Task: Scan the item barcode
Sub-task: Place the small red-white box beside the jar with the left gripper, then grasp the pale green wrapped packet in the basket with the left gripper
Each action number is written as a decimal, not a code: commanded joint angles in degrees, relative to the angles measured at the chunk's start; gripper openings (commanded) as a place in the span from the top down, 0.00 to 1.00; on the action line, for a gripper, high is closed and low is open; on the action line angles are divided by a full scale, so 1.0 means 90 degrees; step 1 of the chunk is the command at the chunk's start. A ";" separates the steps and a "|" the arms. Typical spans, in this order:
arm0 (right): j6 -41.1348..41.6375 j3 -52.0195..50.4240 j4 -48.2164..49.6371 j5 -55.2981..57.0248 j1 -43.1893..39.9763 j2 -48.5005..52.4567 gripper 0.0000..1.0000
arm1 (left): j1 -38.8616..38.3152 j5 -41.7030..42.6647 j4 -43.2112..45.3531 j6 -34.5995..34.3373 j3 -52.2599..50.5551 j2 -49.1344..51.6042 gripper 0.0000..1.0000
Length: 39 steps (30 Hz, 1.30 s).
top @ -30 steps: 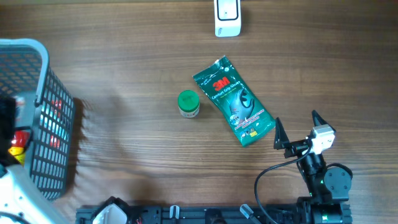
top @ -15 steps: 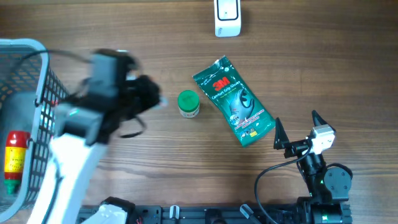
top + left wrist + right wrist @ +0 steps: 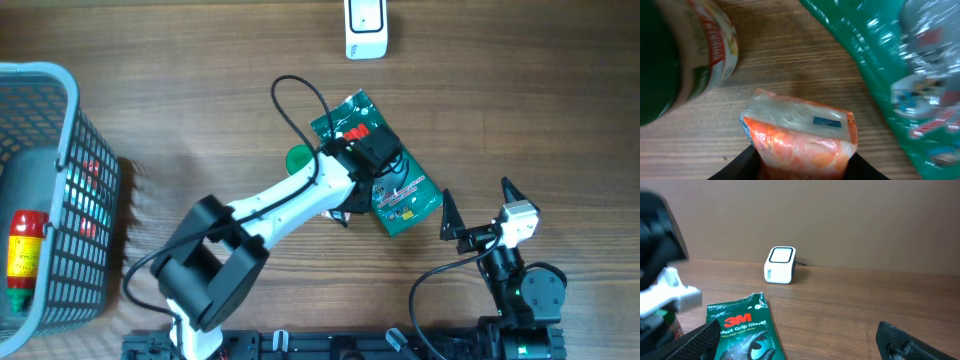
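The left claw (image 3: 365, 145) is clamping an orange packet (image 3: 801, 131) by its lower end, jaws partly closed, at the green glove pack's (image 3: 400, 190) edge near the bench centre. The right claw (image 3: 476, 212) is gaping wide, empty, at five o'clock.

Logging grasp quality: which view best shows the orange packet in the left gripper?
Left wrist: the orange packet fills the lower frame, pinched in the left gripper. Overhead shows only a red sliver of it; right wrist shows none.
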 commanded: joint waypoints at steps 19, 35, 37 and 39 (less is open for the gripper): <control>-0.0068 -0.0005 0.0041 -0.0073 0.0027 0.0000 0.00 | 0.0279 -0.1717 -0.0614 0.2006 0.1889 -0.2237 0.00; -0.0068 -0.0005 0.0041 -0.0075 0.0027 0.0000 0.00 | 0.8463 -0.0214 -0.0736 0.0483 0.1970 -0.4954 0.00; -0.0066 -0.0005 0.0041 -0.0075 0.0027 0.0000 0.00 | 0.9401 0.0517 -0.0833 0.0301 0.1970 -0.4573 0.00; -0.0068 -0.0005 0.0041 -0.0073 0.0027 0.0000 0.00 | 1.0044 0.1003 -0.0911 0.0107 0.1970 -0.4075 0.00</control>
